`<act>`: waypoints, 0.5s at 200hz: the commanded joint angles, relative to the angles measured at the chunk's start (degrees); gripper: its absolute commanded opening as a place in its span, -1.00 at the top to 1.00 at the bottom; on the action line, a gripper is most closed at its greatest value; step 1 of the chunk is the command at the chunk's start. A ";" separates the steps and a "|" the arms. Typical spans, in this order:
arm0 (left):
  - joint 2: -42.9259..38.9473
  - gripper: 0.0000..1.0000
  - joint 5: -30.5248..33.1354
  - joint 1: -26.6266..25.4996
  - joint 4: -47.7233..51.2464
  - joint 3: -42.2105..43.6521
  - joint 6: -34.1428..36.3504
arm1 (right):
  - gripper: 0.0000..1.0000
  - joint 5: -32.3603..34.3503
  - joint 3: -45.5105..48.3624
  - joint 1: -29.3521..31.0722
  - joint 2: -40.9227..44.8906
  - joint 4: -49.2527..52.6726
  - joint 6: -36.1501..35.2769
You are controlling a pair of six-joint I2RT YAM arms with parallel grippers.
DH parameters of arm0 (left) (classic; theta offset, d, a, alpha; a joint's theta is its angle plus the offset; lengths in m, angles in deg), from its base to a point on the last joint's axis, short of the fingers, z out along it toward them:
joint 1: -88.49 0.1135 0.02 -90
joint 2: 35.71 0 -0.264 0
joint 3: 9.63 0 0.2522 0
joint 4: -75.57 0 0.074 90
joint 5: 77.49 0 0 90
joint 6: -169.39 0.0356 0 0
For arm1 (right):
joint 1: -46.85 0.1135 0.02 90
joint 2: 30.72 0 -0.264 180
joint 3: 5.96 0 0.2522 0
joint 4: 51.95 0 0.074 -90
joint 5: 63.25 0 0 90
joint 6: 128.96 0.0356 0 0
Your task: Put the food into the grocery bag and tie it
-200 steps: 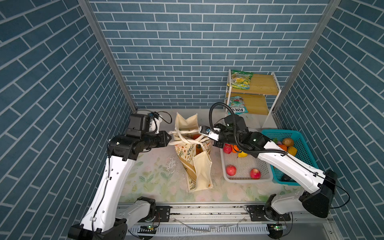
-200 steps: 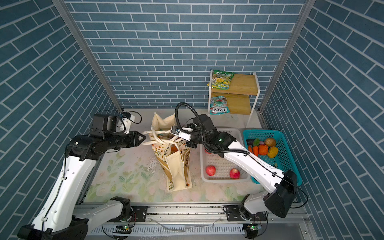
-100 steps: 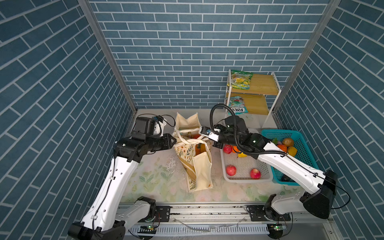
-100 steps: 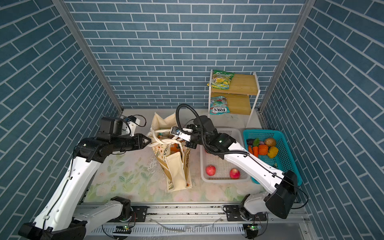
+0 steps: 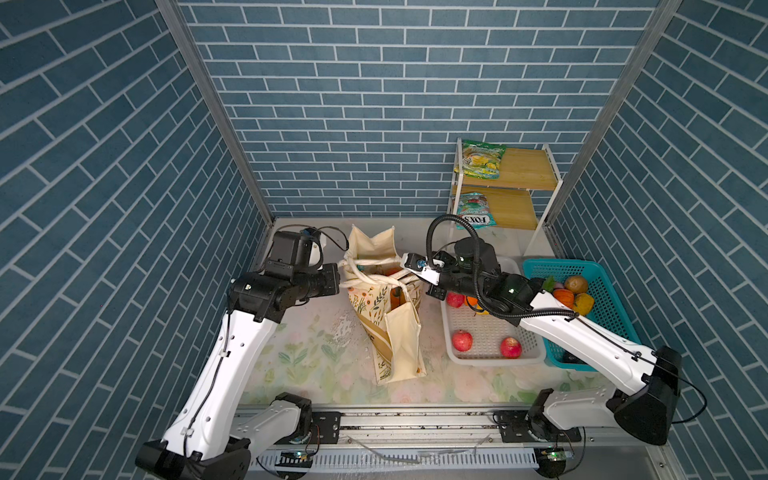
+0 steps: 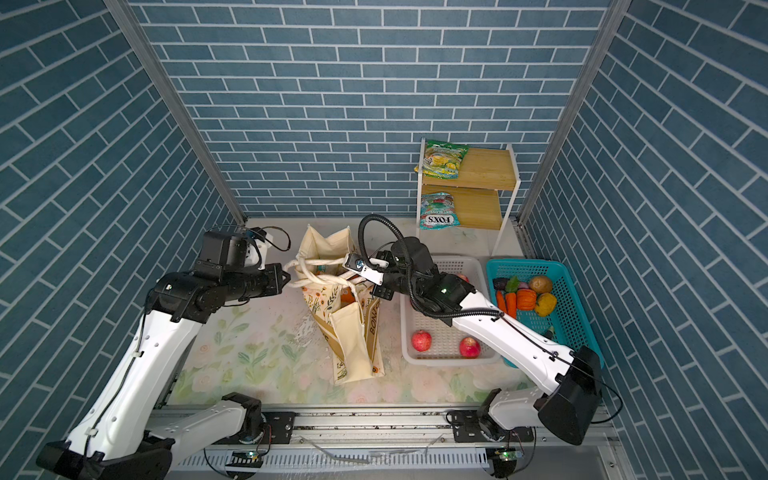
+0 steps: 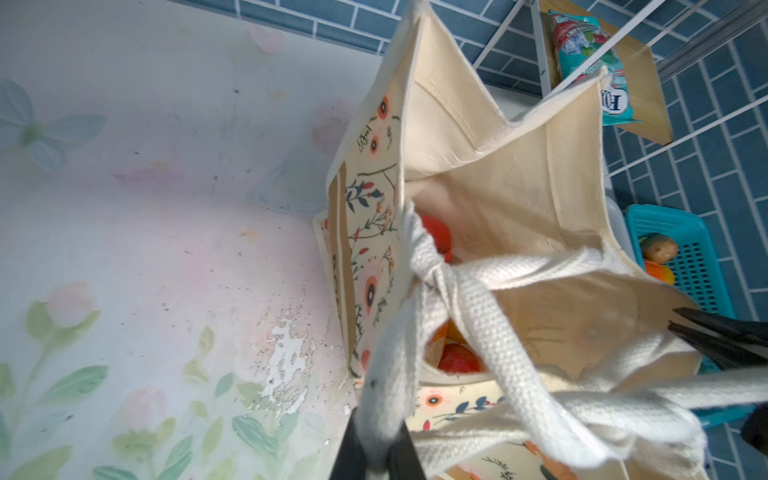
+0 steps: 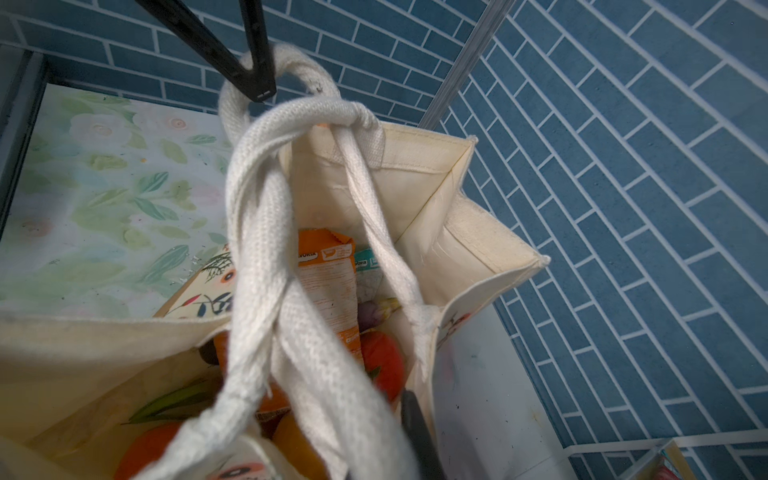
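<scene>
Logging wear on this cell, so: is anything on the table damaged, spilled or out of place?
Yes: the floral table cover is flaked to white just beside the grocery bag, like worn-off print. Nothing looks spilled or tipped.

Robot lab cell, printed brick panels (image 5: 395, 83), aluminium posts (image 5: 214, 104), arm rail (image 5: 415, 419)

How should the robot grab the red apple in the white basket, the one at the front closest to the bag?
Come straight down from above and close the jaws across the round middle of the red apple. It sits free on the floor of the white basket, apart from the other apple, and the basket's walls would probably block a sideways reach.
</scene>
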 commanded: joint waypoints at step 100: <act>4.00 1.00 37.41 0.54 7.24 -5.52 11.12 | 1.00 27.97 10.20 -12.51 8.76 -16.44 26.06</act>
